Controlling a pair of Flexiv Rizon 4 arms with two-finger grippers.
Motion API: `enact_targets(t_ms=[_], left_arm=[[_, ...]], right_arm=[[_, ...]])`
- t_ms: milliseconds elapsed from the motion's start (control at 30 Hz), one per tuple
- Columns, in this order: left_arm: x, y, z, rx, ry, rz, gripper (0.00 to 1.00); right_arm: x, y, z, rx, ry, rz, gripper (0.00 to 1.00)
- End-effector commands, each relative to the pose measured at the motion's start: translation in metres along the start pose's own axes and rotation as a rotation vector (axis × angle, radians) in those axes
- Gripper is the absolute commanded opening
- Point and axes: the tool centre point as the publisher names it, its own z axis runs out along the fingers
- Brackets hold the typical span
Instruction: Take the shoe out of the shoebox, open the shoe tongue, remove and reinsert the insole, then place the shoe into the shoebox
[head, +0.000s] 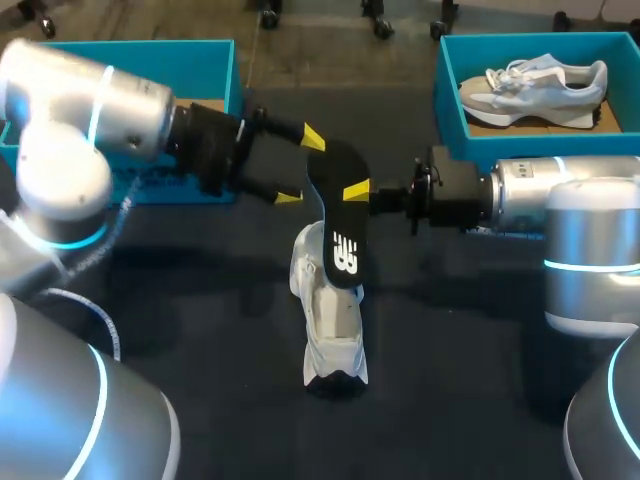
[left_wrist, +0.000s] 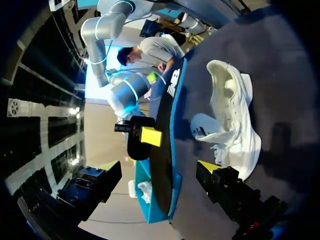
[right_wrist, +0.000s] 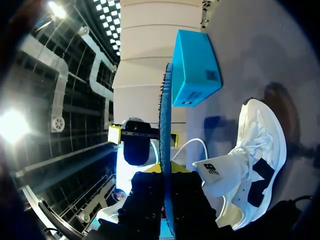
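Note:
A white shoe (head: 335, 335) lies on the dark table at the middle, its tongue pulled open (left_wrist: 232, 125) (right_wrist: 252, 160). Above its toe end a black insole (head: 345, 235) with a white logo hangs in the air. My right gripper (head: 358, 192) is shut on the insole's edge; in the right wrist view the insole (right_wrist: 165, 115) stands edge-on between the gripper's (right_wrist: 166, 172) fingers. My left gripper (head: 300, 167) is open, one yellow tip on each side of the insole's far end. In the left wrist view the insole (left_wrist: 165, 150) passes between the left gripper's (left_wrist: 158, 170) spread fingers without being pinched.
A blue shoebox (head: 450, 100) at the back right holds a second light shoe (head: 535, 85). Another blue box (head: 205, 55) (right_wrist: 195, 67) stands at the back left, behind my left arm. Bare dark tabletop lies in front of and beside the shoe.

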Motion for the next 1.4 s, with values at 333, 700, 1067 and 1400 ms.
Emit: enact_targets(t_ms=[333,700,1067,1400], left_arm=[[0.006,-0.001,0.022,-0.073,-0.251,0.016,1.0],[0.003,0.001,0.032,-0.109,-0.301,-0.005,0.46],[0.002,0.002,0.039,-0.13,-0.301,0.002,0.25],[0.003,0.005,0.044,-0.127,-0.293,-0.01,0.0]], right_arm=[[-0.001,-0.001,0.002,-0.002,-0.001,0.0,0.0],[-0.001,-0.001,0.002,-0.002,-0.001,0.0,0.0],[-0.001,-0.001,0.002,-0.002,-0.001,0.0,0.0],[-0.001,-0.001,0.002,-0.002,-0.001,0.0,0.0]])
